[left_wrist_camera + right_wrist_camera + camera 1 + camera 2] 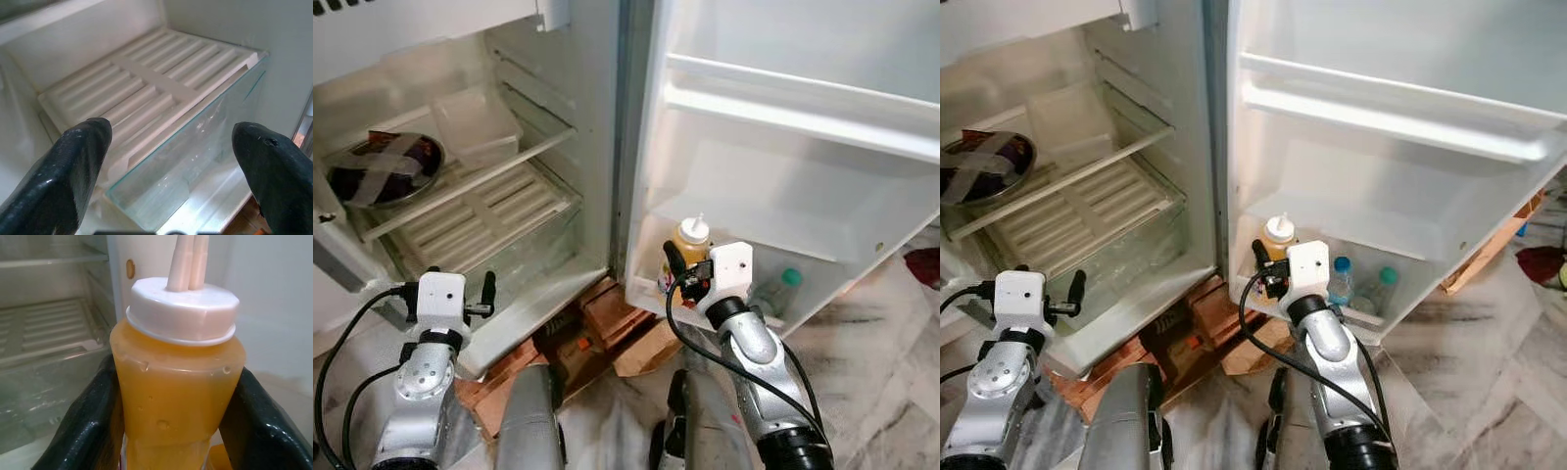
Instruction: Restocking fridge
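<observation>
An orange sauce bottle (176, 382) with a white twin-nozzle cap stands upright at the left end of the fridge door's bottom shelf (1415, 294). My right gripper (680, 274) is shut on the bottle (690, 238), one black finger (93, 421) pressed to each side of it. Whether the bottle rests on the shelf is hidden. My left gripper (460, 286) hovers open in front of the glass-fronted crisper drawer (195, 161) at the bottom of the fridge, holding nothing.
Two clear bottles, one with a blue cap (1342, 264) and one with a green cap (1388, 276), stand on the same door shelf. On a fridge shelf sit a taped-over bowl (386, 166) and a clear container (475, 122). Bricks and wood (607, 313) prop up the fridge.
</observation>
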You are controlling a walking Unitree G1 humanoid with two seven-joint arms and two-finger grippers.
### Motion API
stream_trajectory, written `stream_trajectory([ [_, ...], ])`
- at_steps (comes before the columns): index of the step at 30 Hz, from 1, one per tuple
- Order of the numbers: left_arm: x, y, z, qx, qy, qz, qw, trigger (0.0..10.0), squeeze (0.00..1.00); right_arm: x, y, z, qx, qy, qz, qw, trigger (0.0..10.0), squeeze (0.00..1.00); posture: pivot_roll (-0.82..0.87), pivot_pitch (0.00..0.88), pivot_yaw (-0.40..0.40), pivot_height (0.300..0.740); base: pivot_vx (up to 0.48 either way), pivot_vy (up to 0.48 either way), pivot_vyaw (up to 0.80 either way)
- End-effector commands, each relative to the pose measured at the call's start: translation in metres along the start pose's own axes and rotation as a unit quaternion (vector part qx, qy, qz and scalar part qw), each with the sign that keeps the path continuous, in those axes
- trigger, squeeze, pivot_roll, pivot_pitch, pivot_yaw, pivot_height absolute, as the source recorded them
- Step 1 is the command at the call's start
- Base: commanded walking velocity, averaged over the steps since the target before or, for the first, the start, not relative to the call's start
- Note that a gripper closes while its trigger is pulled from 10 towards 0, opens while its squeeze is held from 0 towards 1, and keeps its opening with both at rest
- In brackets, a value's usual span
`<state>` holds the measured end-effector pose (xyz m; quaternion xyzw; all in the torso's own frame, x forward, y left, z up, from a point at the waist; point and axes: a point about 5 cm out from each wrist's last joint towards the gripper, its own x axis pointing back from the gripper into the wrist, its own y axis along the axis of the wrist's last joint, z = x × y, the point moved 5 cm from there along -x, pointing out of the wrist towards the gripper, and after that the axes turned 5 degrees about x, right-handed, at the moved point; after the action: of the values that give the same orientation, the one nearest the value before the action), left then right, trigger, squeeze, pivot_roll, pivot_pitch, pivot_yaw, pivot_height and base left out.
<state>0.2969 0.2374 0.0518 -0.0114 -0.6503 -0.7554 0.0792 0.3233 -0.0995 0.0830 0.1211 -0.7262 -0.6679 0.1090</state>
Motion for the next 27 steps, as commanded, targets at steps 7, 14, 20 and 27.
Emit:
stream_trajectory([
  [7,-0.006,0.012,0.005,0.003,0.002,-0.012,1.0,10.0,0.0,-0.004,-0.008,-0.004,0.007,0.008,0.019,1.0,10.0,0.0,0.06,0.14,-0.046,0.558,0.0,0.0,0.0],
  [14,-0.009,0.014,0.006,0.006,0.003,-0.012,1.0,10.0,0.0,-0.004,-0.011,-0.005,0.005,0.006,0.026,1.0,10.0,0.0,0.05,0.151,-0.044,0.558,0.0,0.0,0.0],
  [20,-0.01,0.019,0.005,0.002,-0.008,-0.022,1.0,10.0,0.0,-0.004,-0.01,-0.008,0.007,0.002,0.024,1.0,10.0,0.0,0.05,0.149,-0.044,0.558,0.043,0.109,0.0],
  [27,-0.012,0.02,0.001,0.002,-0.013,-0.024,1.0,10.0,0.0,-0.004,-0.007,-0.011,0.013,-0.003,0.018,1.0,10.0,0.0,0.05,0.146,-0.045,0.558,0.304,0.36,0.0],
])
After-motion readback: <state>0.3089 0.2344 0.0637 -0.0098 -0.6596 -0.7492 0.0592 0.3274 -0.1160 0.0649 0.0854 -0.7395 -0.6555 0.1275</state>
